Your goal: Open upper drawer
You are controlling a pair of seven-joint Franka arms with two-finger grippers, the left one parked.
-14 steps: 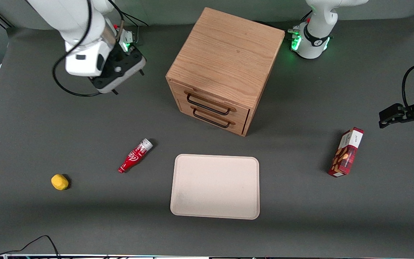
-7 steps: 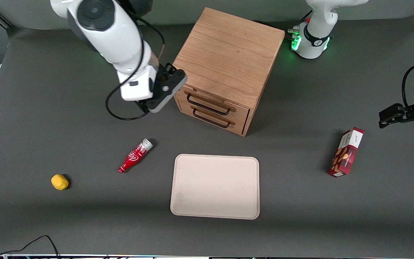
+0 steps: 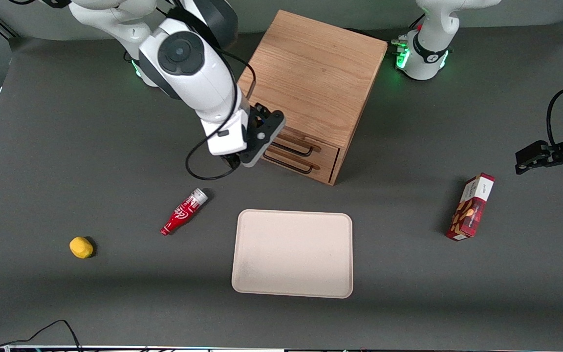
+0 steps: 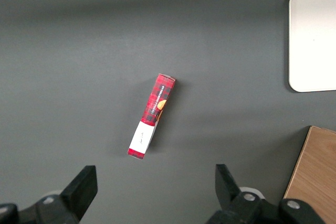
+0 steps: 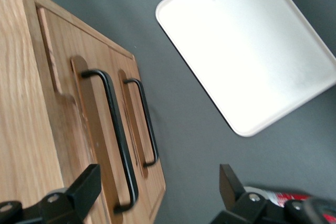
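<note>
Just above the drawer fronts: gripper (image 3: 257, 142), fingers spread wide, holding nothing | upper drawer (image 5: 97, 129) shut, black handle (image 5: 116, 129) close below gripper | tray (image 3: 292, 253) nearer camera

**Your desk count**

You have one cabinet (image 3: 311, 83) with two drawers, the upper drawer (image 3: 306, 145) and the lower drawer (image 3: 306, 166), plus one tray (image 3: 292, 254), one red bottle (image 3: 184, 211), one lemon (image 3: 81, 247) and one snack box (image 3: 471, 206). One tool (image 5: 157, 195) hovers before the drawers.
</note>
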